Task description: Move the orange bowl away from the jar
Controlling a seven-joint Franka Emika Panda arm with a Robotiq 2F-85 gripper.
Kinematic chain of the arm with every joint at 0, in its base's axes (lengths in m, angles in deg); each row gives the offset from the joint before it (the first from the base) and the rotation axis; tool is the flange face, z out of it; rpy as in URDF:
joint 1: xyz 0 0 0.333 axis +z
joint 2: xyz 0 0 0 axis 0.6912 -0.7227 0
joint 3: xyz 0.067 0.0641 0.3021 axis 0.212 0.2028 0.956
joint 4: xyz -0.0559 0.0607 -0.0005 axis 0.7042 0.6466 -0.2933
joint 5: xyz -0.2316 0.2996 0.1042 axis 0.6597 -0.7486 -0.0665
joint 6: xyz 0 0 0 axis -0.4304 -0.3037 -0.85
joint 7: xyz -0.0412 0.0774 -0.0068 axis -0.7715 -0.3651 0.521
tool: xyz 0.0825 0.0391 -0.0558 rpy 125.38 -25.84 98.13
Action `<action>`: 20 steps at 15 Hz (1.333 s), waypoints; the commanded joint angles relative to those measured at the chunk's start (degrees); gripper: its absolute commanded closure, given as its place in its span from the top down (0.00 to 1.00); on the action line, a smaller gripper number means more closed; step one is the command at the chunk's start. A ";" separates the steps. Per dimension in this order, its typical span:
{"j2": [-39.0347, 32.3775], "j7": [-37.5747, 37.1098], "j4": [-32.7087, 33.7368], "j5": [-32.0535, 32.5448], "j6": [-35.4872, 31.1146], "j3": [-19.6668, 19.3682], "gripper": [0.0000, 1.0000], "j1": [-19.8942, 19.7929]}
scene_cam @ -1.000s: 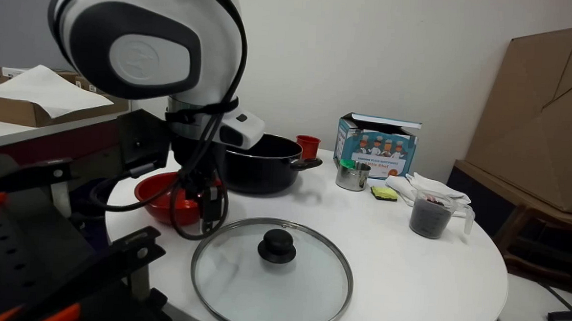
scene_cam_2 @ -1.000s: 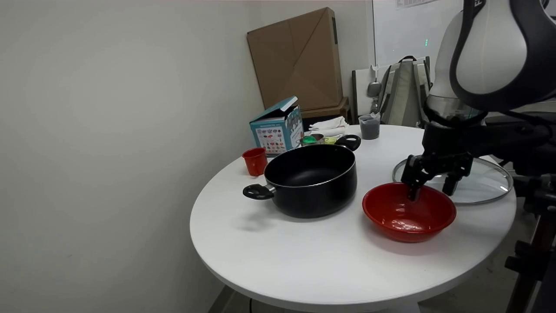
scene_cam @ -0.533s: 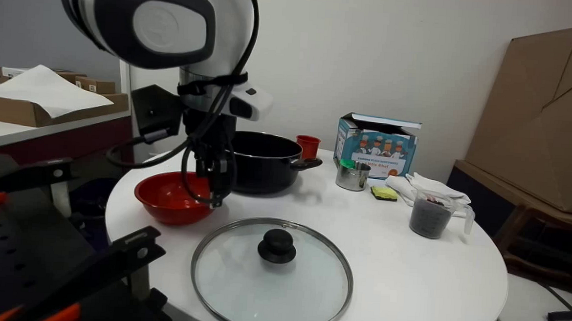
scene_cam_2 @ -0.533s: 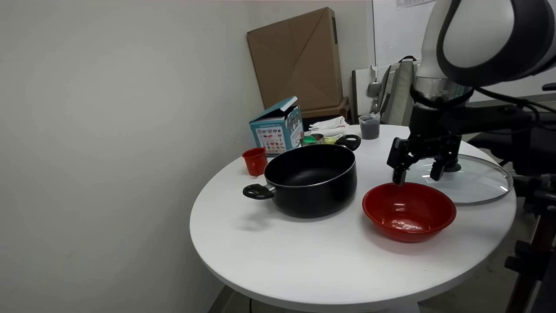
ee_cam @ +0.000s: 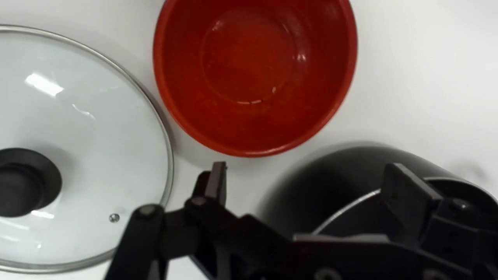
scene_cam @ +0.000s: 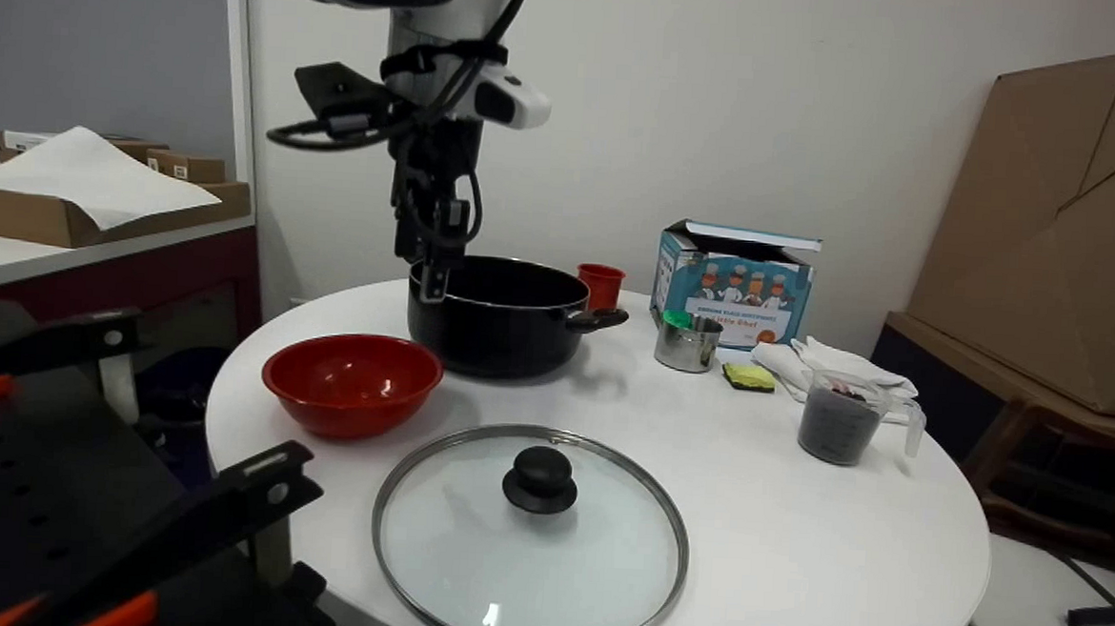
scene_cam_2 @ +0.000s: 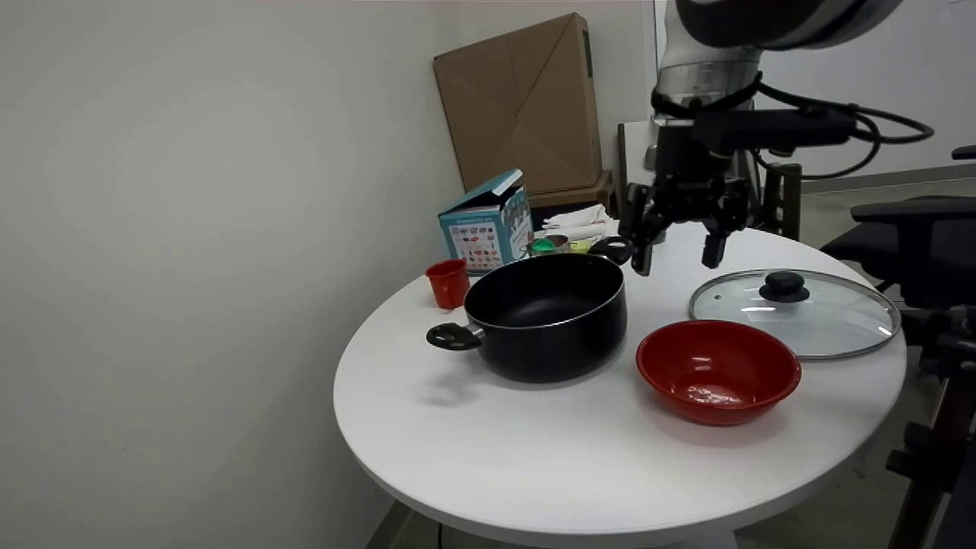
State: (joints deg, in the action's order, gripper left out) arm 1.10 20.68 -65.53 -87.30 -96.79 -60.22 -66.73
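Observation:
The orange bowl (scene_cam: 351, 385), glossy red-orange and empty, sits upright on the white table in both exterior views (scene_cam_2: 718, 372). It also fills the upper middle of the wrist view (ee_cam: 253, 74). The black pot (scene_cam_2: 545, 335) stands close beside it, with a narrow strip of table between them; it also shows in an exterior view (scene_cam: 499, 334) and at lower right in the wrist view (ee_cam: 350, 171). No thing is clearly a jar. My gripper (scene_cam_2: 678, 261) is open and empty, raised above the table near bowl and pot (scene_cam: 433, 273). Its fingers are wide apart in the wrist view (ee_cam: 306, 175).
A glass lid (scene_cam: 530, 560) with a black knob lies beside the bowl. Farther off are a red cup (scene_cam: 601, 287), a steel cup (scene_cam: 687, 347), a sponge (scene_cam: 748, 377), a measuring cup (scene_cam: 840, 423), a white cloth (scene_cam: 860, 369) and a blue box (scene_cam: 735, 294).
My gripper has risen from the bowl, where one finger was inside its rim, and shifted towards the pot side. It has stayed open. The bowl, pot and lid have not moved.

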 commanded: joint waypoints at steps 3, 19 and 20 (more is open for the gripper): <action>12.67 -0.82 8.14 -3.79 18.64 -12.61 1.00 11.95; 16.22 -2.97 18.31 4.10 31.17 -24.88 1.00 19.07; 16.22 -2.97 18.31 4.10 31.17 -24.89 1.00 19.07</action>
State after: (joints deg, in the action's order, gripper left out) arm 17.30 17.70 -47.30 -83.22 -65.78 -82.80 -49.95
